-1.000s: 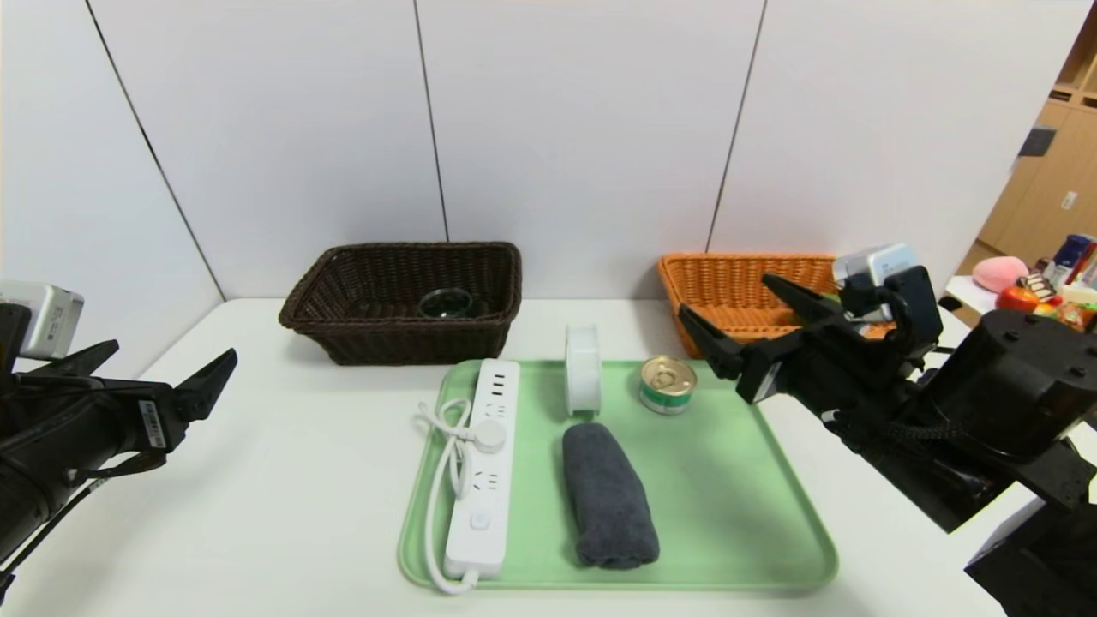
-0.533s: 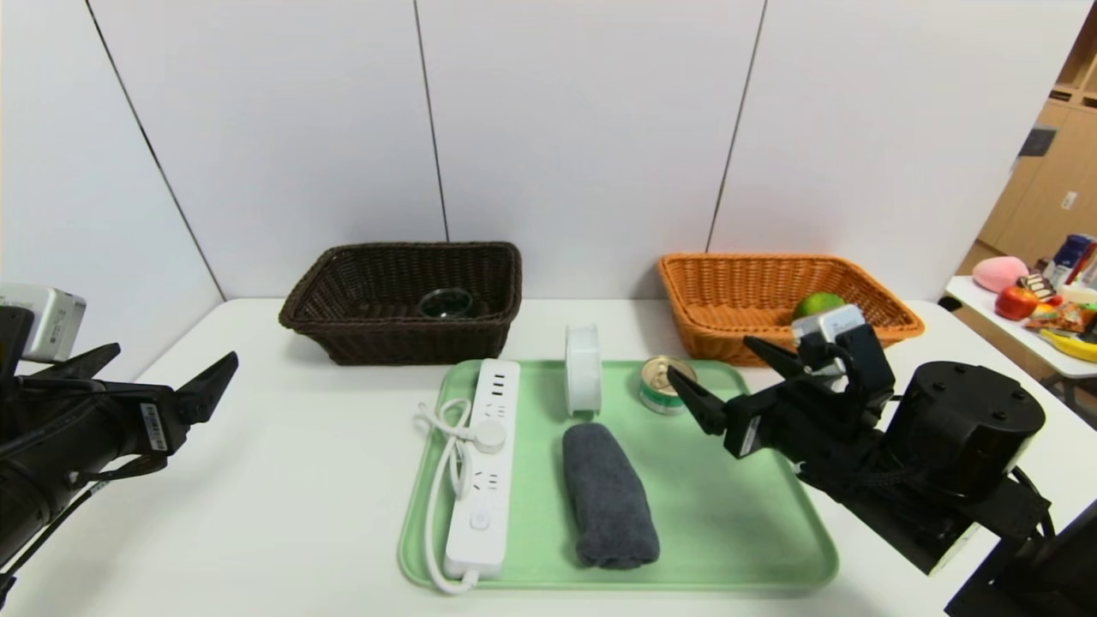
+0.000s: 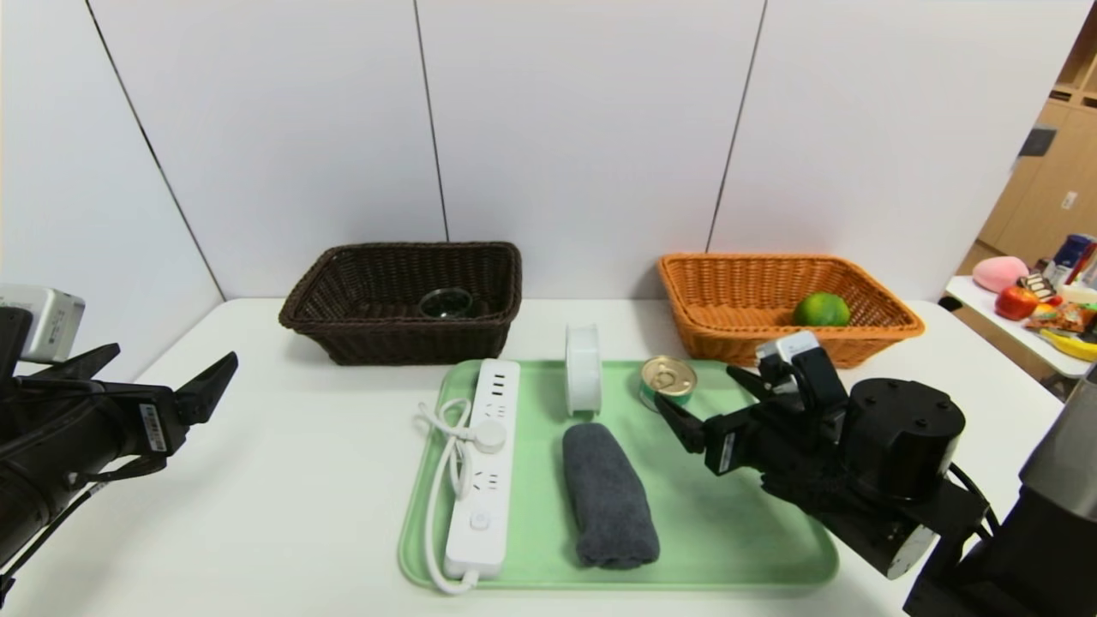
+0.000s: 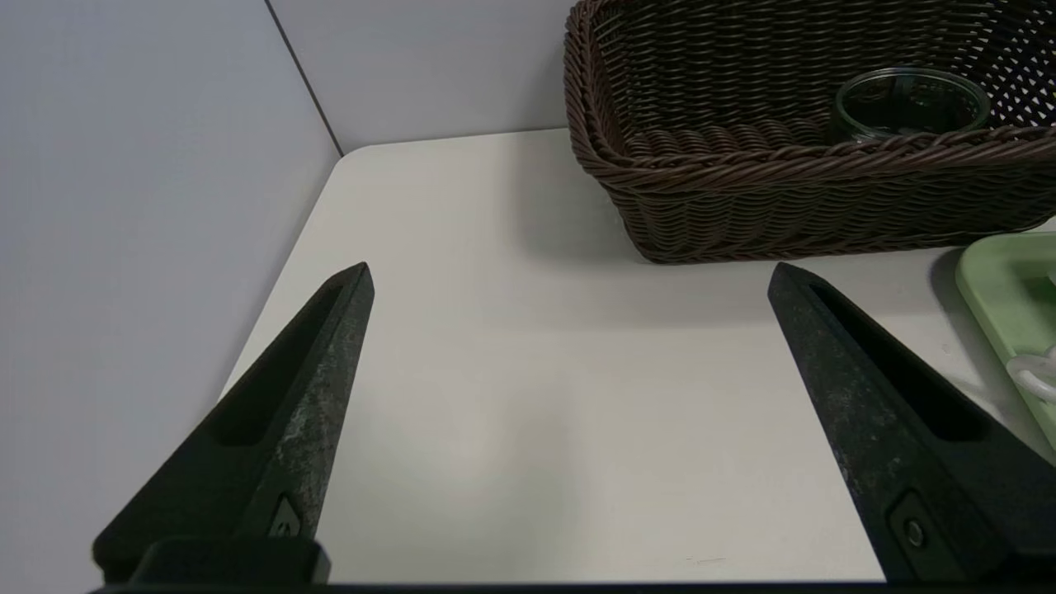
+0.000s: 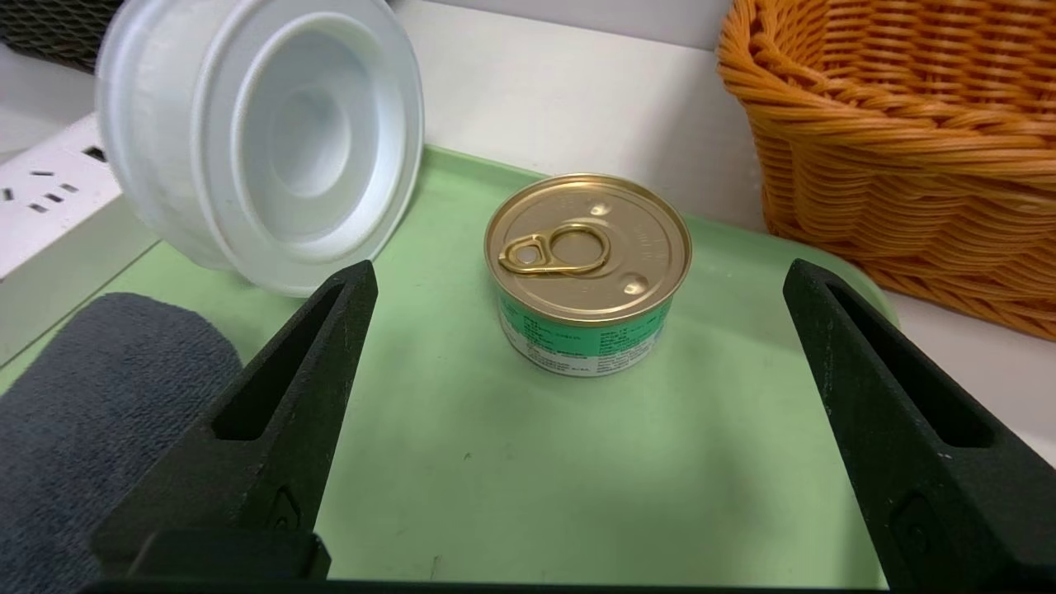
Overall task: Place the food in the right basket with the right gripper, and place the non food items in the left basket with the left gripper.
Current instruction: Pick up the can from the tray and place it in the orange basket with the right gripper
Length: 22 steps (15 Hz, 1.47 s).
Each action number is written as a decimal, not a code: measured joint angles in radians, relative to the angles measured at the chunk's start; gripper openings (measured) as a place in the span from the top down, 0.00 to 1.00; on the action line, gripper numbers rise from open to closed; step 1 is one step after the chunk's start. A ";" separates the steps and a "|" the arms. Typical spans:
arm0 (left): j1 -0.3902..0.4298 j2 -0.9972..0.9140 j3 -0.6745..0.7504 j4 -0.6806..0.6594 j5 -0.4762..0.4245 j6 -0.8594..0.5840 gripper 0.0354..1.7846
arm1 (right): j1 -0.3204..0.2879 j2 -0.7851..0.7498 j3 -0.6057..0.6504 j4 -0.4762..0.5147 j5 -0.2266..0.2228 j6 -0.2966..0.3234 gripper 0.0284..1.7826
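A small tin (image 3: 668,383) (image 5: 587,272) with a gold pull-tab lid stands on the green tray (image 3: 737,523). My right gripper (image 3: 696,387) (image 5: 579,268) hovers open just short of it, low over the tray, holding nothing. The green fruit (image 3: 821,309) lies in the orange right basket (image 3: 728,300). On the tray lie the white power strip (image 3: 482,467), the rolled grey towel (image 3: 607,495) and the whitish round plastic container on edge. The glass dish (image 3: 446,302) (image 4: 907,103) sits in the dark left basket (image 3: 377,338). My left gripper (image 3: 171,353) (image 4: 571,268) waits open at the table's left.
White wall panels stand close behind both baskets. A side table (image 3: 1041,343) with colourful toys and snacks is at the far right. Bare white tabletop (image 3: 300,480) lies between my left gripper and the tray.
My right arm has come down and leftward from in front of the orange basket to the tray beside the tin, uncovering the fruit in the basket. The left arm has not moved.
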 joint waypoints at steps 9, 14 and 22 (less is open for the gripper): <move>0.000 -0.005 0.017 -0.001 0.001 -0.001 0.06 | 0.000 0.118 -0.086 0.000 -0.001 0.000 0.05; 0.000 -0.010 0.017 -0.001 0.001 -0.001 0.06 | -0.010 0.162 -0.129 0.000 -0.002 -0.001 0.05; 0.000 -0.011 0.014 -0.001 0.001 0.000 0.06 | -0.023 0.217 -0.182 0.000 -0.003 0.000 0.05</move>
